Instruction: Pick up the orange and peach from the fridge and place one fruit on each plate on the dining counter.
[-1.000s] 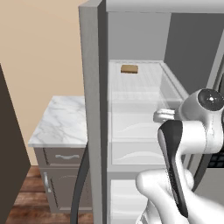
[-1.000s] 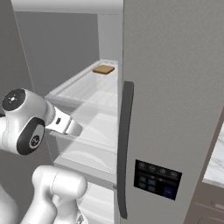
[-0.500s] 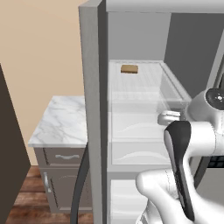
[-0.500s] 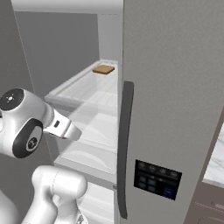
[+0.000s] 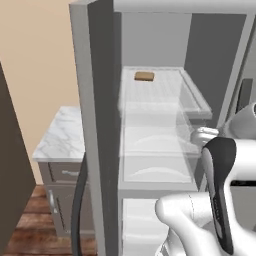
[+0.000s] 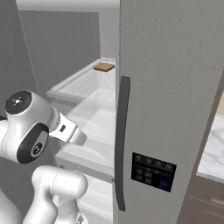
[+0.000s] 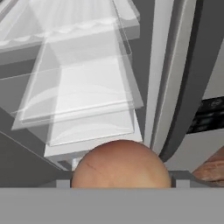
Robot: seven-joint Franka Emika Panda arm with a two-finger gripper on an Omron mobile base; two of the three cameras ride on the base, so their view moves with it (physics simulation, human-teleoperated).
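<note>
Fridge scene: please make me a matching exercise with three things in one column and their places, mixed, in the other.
Things:
1. peach
2. small brown block
3. dark curved door handle

Places:
A. on the upper fridge shelf, at the back
B. on the closed door, beside the dark control panel
C. right at the pincer

Pairs: 1-C, 2-A, 3-B

The peach sits right in front of the hand camera, and its lower part is cut off at the bottom. It hides the tool's tips, so I cannot tell how they grip. The small brown thing on the fridge's top shelf is too small to name.
</note>
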